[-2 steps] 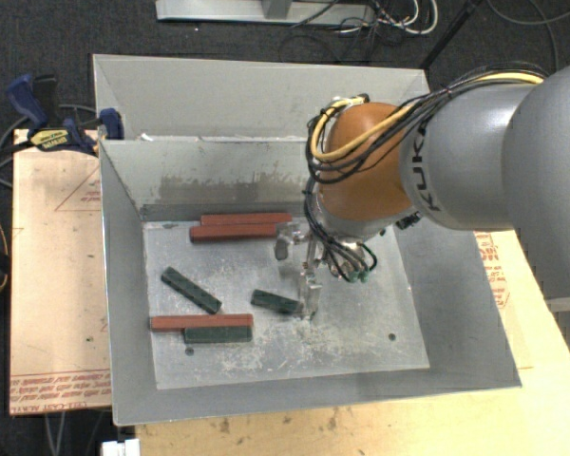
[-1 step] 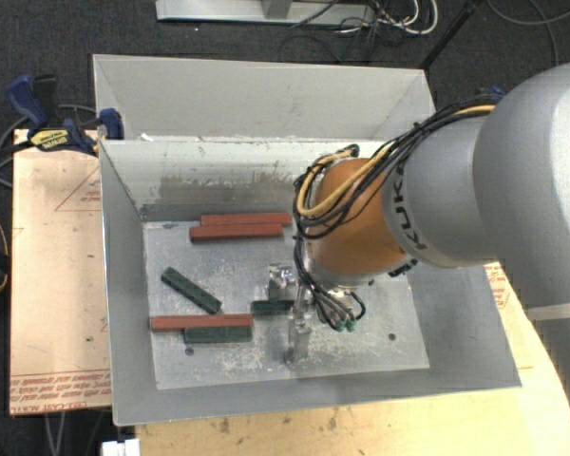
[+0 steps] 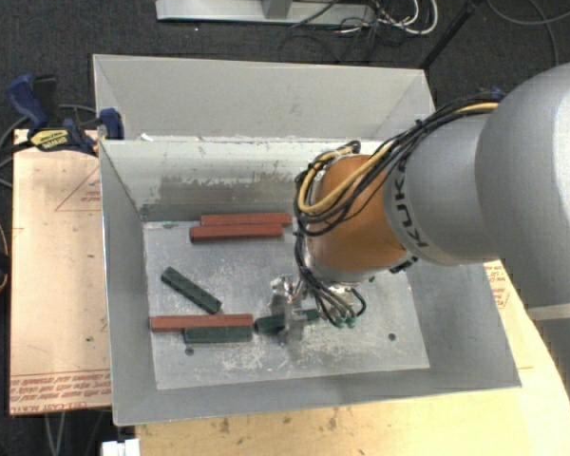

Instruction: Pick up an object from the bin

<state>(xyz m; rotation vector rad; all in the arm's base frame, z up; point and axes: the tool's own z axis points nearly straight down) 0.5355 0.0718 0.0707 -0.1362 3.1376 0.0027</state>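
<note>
Arm (image 3: 494, 179) from right | pincer (image 3: 287, 313) low mid-bin, beside dark green block (image 3: 269, 326) | opening: cannot tell | bare bin floor (image 3: 380, 345) rightward

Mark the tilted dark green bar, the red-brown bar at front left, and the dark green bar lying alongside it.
Tilted dark green flat bar (image 3: 192, 290): camera view, mid-length of top face.
Red-brown long bar (image 3: 201, 322), front left: camera view, mid-length.
Dark green bar alongside it (image 3: 218, 333): camera view, mid-length.

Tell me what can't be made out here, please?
Camera view, bin floor: the part beneath the arm's orange cover is hidden by it.
Camera view, small dark piece by the gripper: partly covered, too small to identify or to tell whether it is held.
</note>
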